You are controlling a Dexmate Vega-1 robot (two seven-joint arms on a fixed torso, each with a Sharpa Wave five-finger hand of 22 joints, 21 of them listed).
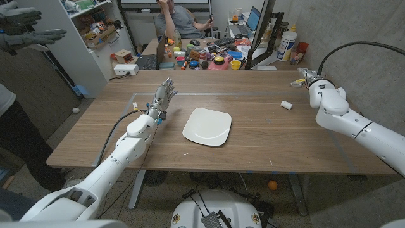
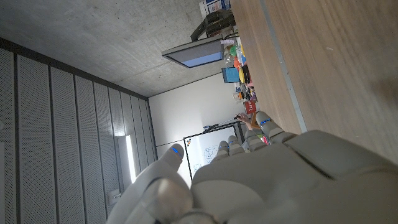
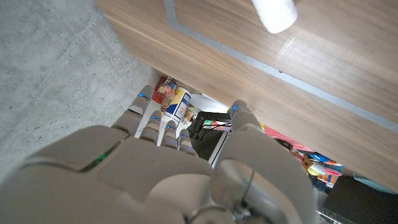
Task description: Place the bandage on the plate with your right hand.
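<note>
Lying near the spread, empty right hand (image 1: 308, 78), the bandage (image 1: 286, 104) is judged light and soft, best pinched across its rolled sides.

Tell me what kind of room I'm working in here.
Most likely a robotics lab or workshop. A wooden table holds only a white plate and a small bandage roll; behind it are a cluttered desk of colourful objects, shelving, and a seated person at a laptop.

Head camera high above table (image 1: 266, 136), wrist cameras close behind each robot hand
</note>
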